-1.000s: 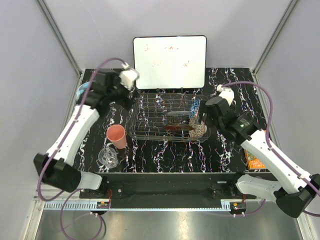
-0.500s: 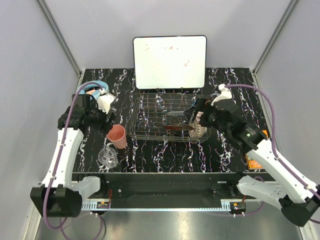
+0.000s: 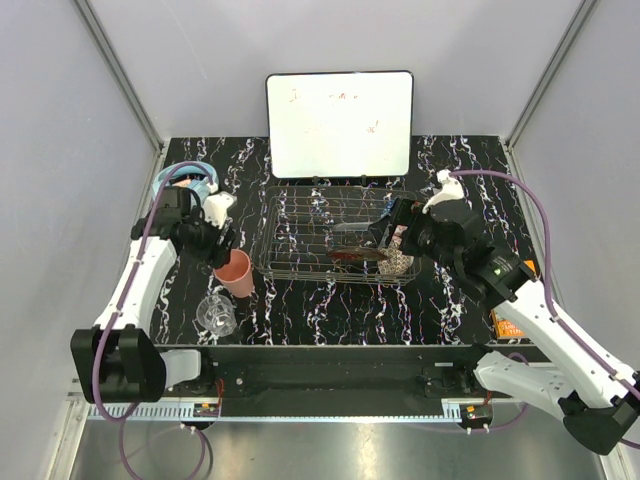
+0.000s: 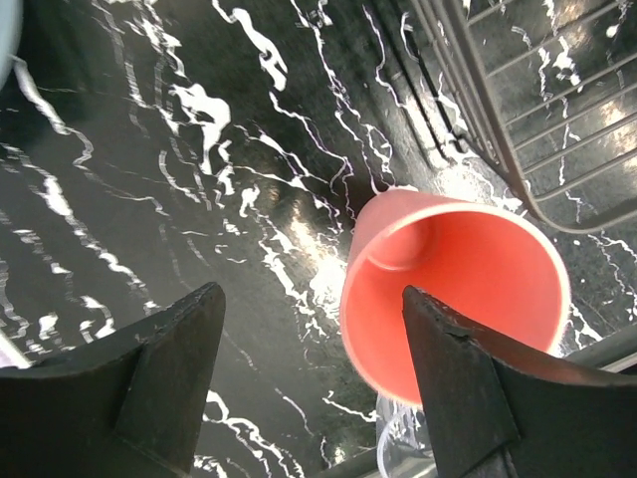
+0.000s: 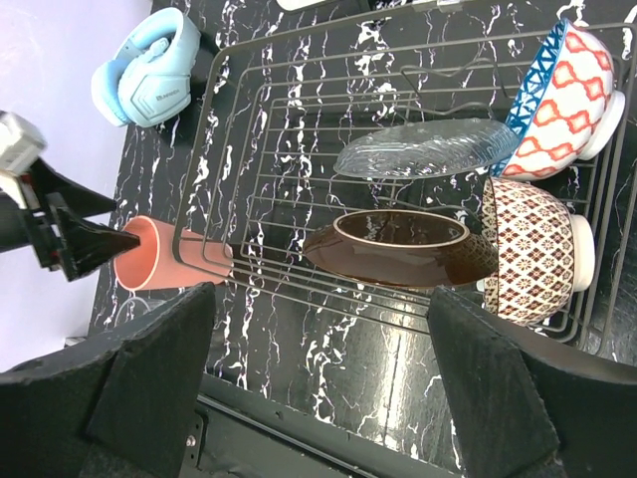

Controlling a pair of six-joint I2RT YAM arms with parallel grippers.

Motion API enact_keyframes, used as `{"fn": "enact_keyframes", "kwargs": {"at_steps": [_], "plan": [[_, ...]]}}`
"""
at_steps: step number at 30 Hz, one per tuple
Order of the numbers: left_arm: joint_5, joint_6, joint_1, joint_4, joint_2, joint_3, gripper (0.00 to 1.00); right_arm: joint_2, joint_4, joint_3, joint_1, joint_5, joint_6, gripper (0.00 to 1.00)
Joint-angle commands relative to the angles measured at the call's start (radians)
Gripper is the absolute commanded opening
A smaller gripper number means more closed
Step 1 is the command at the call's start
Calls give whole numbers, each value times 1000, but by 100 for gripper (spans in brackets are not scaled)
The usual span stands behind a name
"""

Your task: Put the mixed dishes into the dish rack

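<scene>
The pink cup (image 3: pixel 235 272) stands on the table left of the dish rack (image 3: pixel 300 235), with the clear glass mug (image 3: pixel 216 314) just in front of it. My left gripper (image 3: pixel 218 240) is open just above the cup (image 4: pixel 458 289), whose near rim lies by one finger. In the rack (image 5: pixel 249 129) sit the clear glass dish (image 5: pixel 428 149), the dark brown plate (image 5: pixel 403 249), the blue patterned bowl (image 5: pixel 567 90) and the beige patterned bowl (image 5: pixel 532 249). My right gripper (image 3: pixel 395 228) is open and empty over the rack's right end.
Light-blue headphones (image 3: pixel 185 178) lie at the far left behind the left arm. A white whiteboard (image 3: pixel 340 122) stands behind the rack. An orange packet (image 3: pixel 505 322) lies at the right front, partly under the right arm.
My left gripper has swung from the rack's far left corner out to the left, then settled over the pink cup. My right gripper has moved a little to the left over the rack.
</scene>
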Motion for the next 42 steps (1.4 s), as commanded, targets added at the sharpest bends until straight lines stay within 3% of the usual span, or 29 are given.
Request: {"fn": "enact_keyframes", "kwargs": {"at_steps": [1,4,7,15,19,21,24,27,28,30,31,33,36,39,42], "plan": [[35,21,4,59,47,-32,73,13,18,18,8,-17,6,94],[36,26,4,69,93,-40,56,21,21,15,8,-24,14,92],[36,29,1,73,132,-43,0,22,24,9,8,-35,23,92],[55,18,63,30,12,30,0,53,54,14,8,-107,20,91],[159,21,157,-89,-66,229,0,98,125,38,8,-193,34,91],[276,6,218,-132,-91,306,0,131,174,48,8,-301,29,99],[514,-35,283,-221,-100,424,0,174,327,43,8,-441,67,100],[776,-135,323,-199,-109,454,0,216,625,22,8,-562,207,100],[913,-229,329,-171,-111,440,0,229,698,11,8,-593,250,100],[1046,-368,337,-28,-106,378,0,282,926,-24,8,-668,395,100],[1174,-542,337,49,-102,348,0,301,1000,-37,8,-681,446,100],[1238,-688,320,191,-69,307,0,367,1231,-81,8,-711,600,100],[1292,-733,327,191,-17,308,0,447,1384,-106,14,-728,716,100],[1353,-732,329,144,15,317,0,475,1386,-110,42,-716,715,100],[1384,-628,329,49,38,339,0,499,1372,-94,73,-707,701,100]]}}
